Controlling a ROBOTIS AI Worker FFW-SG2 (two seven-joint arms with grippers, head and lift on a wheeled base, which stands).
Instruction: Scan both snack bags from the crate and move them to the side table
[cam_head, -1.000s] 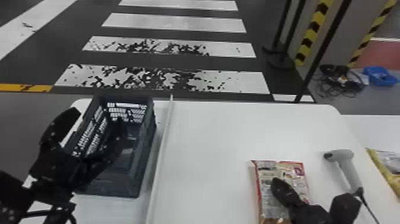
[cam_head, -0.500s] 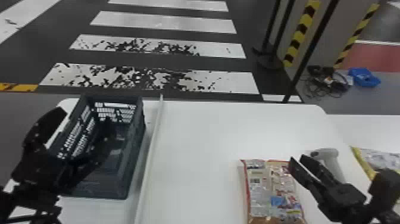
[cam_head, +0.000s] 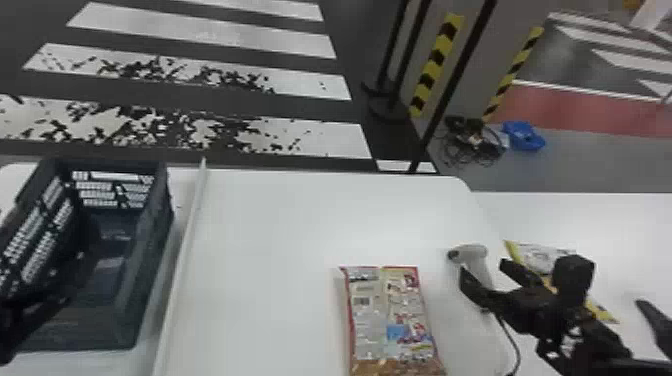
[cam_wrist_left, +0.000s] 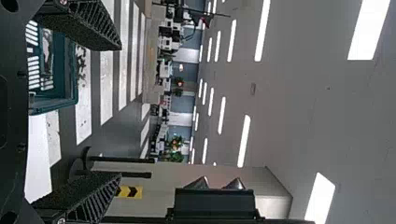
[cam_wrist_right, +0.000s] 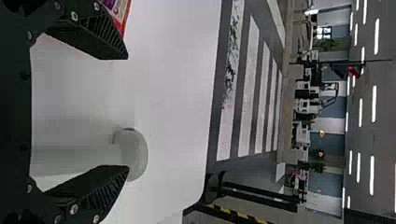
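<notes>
Head view: the left end effector (cam_head: 75, 270) is over the dark grey plastic crate (cam_head: 127, 305) on the left of the white surface (cam_head: 265, 240). A flat, red-edged snack bag (cam_head: 387, 320) lies nearer centre; right of it are a pale handheld scanner (cam_head: 475, 257), the right end effector (cam_head: 482, 272) and a yellow-and-white bag (cam_head: 540, 252) on the side table (cam_head: 620, 235).

Left wrist view: the left end effector (cam_wrist_left: 120, 112) is spread wide, empty.

Right wrist view: the right end effector (cam_wrist_right: 128, 112) is likewise open.

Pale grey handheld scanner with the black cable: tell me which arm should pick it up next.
Right, I'd judge. The right gripper is open, close to the scanner. The left gripper, also open, is over by the dark slatted plastic crate, across the white table.
</notes>
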